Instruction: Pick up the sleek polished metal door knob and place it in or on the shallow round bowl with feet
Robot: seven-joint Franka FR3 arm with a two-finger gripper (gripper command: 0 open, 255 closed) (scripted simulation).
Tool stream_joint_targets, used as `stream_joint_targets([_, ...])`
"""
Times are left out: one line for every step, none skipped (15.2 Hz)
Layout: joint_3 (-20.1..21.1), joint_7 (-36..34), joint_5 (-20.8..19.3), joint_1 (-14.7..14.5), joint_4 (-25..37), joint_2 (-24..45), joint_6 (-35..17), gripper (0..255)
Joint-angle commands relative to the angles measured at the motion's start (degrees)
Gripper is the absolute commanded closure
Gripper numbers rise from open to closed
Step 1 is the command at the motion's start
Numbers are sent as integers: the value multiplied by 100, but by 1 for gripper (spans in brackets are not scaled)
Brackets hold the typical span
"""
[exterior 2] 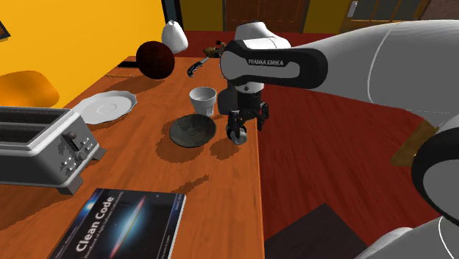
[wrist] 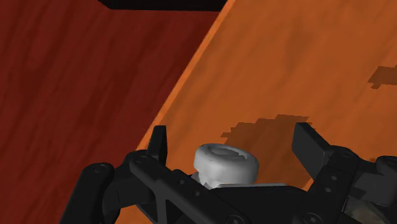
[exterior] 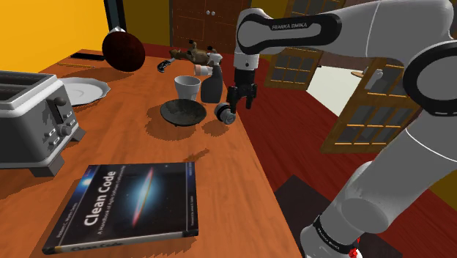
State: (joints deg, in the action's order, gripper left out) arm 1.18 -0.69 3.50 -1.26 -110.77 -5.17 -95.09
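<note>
The grey metal door knob is by the right edge of the wooden table, just right of the dark shallow round bowl. My black gripper hangs right over the knob. In the wrist view the knob lies between the two fingers, beyond their tips, and the gripper is open, neither finger touching it. The second exterior view shows the knob just below the gripper, beside the bowl. The knob rests on the table.
A white cup and a dark spray bottle stand just behind the bowl. A white plate, a toaster and a book are to the left. A dark round object is at the back. The red floor lies beyond the edge.
</note>
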Motion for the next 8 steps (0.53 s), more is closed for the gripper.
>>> stream_joint_targets([15,-101,21,-9,482,511,-29,0])
stream_joint_targets([20,-149,29,-13,727,745,-17,0])
stream_joint_targets([24,-196,37,-18,982,981,3,0])
stream_joint_targets([23,-202,38,-19,1016,1012,6,0])
stream_joint_targets([25,-200,39,-22,926,1001,-73,0])
stream_joint_targets([27,-199,41,-24,836,989,-152,0])
stream_joint_targets([29,-198,42,-26,751,983,-230,0])
stream_joint_targets([31,-197,44,-29,666,975,-308,0])
